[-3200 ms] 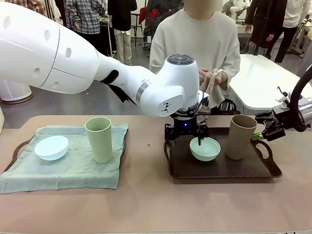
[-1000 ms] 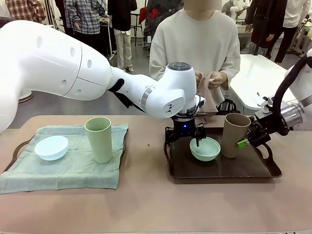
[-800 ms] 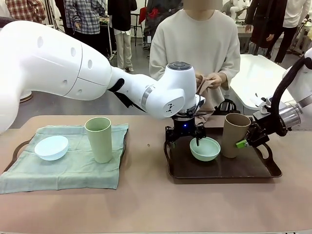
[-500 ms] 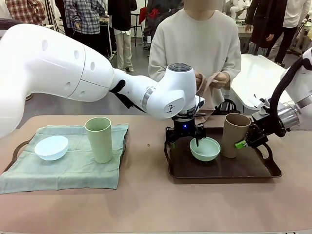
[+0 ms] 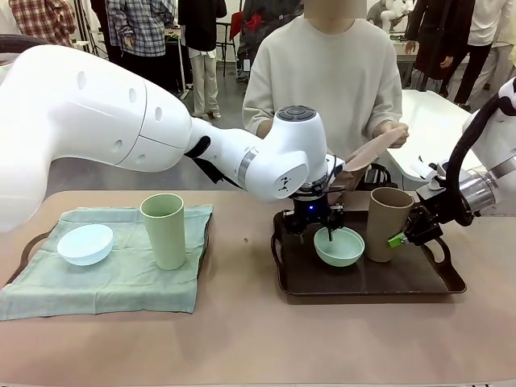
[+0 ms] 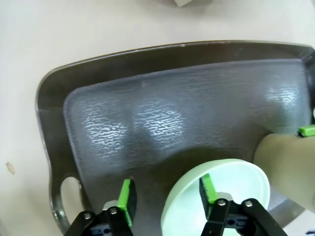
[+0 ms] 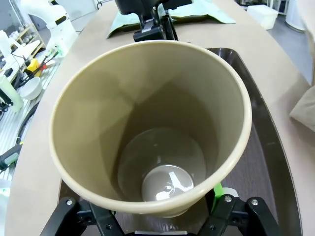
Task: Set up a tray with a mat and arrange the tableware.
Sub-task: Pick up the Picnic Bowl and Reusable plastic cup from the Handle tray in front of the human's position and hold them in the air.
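A mint green bowl and a tan cup stand on a bare dark tray at the right. My left gripper reaches across from the left. Its jaws are open astride the bowl's left rim, one pad inside and one outside. My right gripper is shut on the tan cup low on its side. At the left, a pale blue bowl and a sage green cup stand on a green mat.
The green mat lies on a second tray whose handle shows at the far left. The person across the table holds a tan cloth spread between both hands, just above the dark tray's far edge. Bare table lies between the trays.
My right gripper has closed on the tan cup. The left gripper's fingers have drawn closer around the bowl's rim. The person has pulled the tan cloth out wide to the right.
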Robot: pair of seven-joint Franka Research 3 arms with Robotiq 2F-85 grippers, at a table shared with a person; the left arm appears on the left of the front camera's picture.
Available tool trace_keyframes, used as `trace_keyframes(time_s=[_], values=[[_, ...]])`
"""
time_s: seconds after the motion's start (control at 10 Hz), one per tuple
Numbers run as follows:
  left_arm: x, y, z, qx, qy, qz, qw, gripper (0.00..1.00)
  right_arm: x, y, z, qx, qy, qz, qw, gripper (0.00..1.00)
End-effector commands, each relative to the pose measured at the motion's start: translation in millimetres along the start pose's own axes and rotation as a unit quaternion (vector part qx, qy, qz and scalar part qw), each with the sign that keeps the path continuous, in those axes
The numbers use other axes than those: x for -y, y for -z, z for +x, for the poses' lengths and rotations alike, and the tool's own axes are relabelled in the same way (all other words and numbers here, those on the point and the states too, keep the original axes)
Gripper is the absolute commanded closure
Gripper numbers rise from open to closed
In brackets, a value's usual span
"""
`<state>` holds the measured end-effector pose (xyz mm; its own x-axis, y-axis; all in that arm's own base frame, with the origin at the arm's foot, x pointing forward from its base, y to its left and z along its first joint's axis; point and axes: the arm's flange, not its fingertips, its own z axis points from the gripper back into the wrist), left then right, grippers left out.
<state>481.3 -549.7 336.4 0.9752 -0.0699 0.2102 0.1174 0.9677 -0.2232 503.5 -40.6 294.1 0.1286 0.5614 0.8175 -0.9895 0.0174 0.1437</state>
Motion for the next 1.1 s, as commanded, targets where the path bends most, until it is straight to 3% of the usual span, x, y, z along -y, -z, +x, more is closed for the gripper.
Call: trace_keyframes(time_s=[0.0,0.2,0.3,0.4,0.5,0.6,0.7,0.9,1.0], values=[[-5,0,-1,-0.014,0.008,-0.011,1.000,1.00,4,1,-1,-0.001,0.007,0.013,1.000,1.00],[-5,0,-2,-0.018,0.006,-0.010,1.000,0.94,4,1,-2,0.000,0.006,0.015,1.000,1.00],[-4,0,-4,-0.017,0.006,-0.007,1.000,1.00,3,1,-3,-0.001,0.005,0.016,1.000,0.77],[-4,-1,-3,-0.017,0.009,-0.005,1.000,1.00,4,1,-2,0.000,0.004,0.016,1.000,0.77],[-4,-2,-4,-0.014,0.013,0.000,1.000,1.00,4,0,-3,-0.001,0.003,0.015,1.000,1.00],[-4,-5,-4,-0.013,0.017,0.004,1.000,1.00,5,-1,-4,0.003,0.005,0.016,1.000,0.77],[-5,-7,-6,-0.010,0.017,0.002,1.000,1.00,5,-2,-5,0.004,0.006,0.018,1.000,1.00],[-3,-18,-13,-0.022,0.017,0.021,0.999,1.00,-7,-15,11,0.018,-0.003,0.011,1.000,1.00],[1,-45,-17,0.000,0.019,0.023,1.000,1.00,-25,-32,33,0.021,-0.019,-0.001,1.000,1.00]])
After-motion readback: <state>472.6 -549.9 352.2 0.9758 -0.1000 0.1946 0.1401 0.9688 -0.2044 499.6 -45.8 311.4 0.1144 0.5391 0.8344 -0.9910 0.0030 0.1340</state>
